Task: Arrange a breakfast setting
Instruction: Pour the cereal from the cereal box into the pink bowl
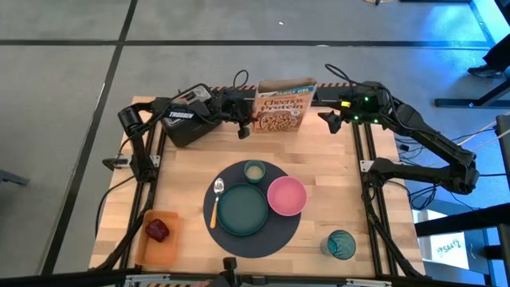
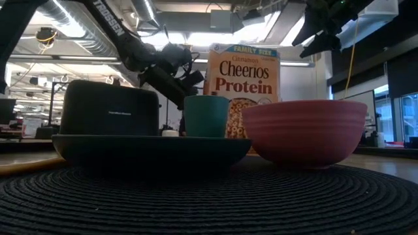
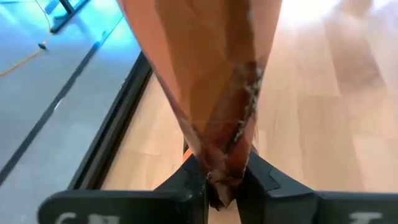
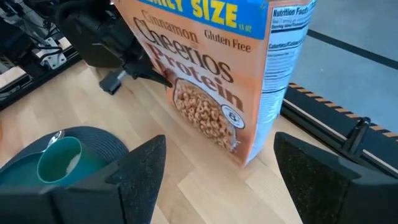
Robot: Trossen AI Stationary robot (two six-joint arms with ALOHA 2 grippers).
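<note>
A tall orange cereal box [image 1: 285,108] stands on its bottom at the table's far edge. My left gripper [image 1: 245,121] is shut on the box's left edge. My right gripper [image 1: 331,119] hangs open and empty just right of the box, which shows ahead of its fingers in the right wrist view [image 4: 217,81]. On the round dark mat [image 1: 256,235] lie the teal plate [image 1: 241,209], the pink bowl [image 1: 287,195], the small teal cup [image 1: 254,171] and the orange-handled spoon [image 1: 215,206]. The teal tumbler [image 1: 341,244] stands on the table at the near right. The red apple [image 1: 157,229] lies on the orange tray [image 1: 159,249]. The bagel is out of view. My left gripper pinches the cereal box's left upright edge [image 3: 219,177] between its two fingers. The fingers [image 4: 146,73] come slanting down from the table's left. The box stands upright with its bottom [image 4: 249,158] on the table.
The black toaster [image 1: 187,127] stands at the far left, close behind my left arm. The bare wood between the box and the mat [image 1: 319,155] is free. In the low view the plate [image 2: 150,147] and bowl [image 2: 304,130] stand in front of the box [image 2: 243,85].
</note>
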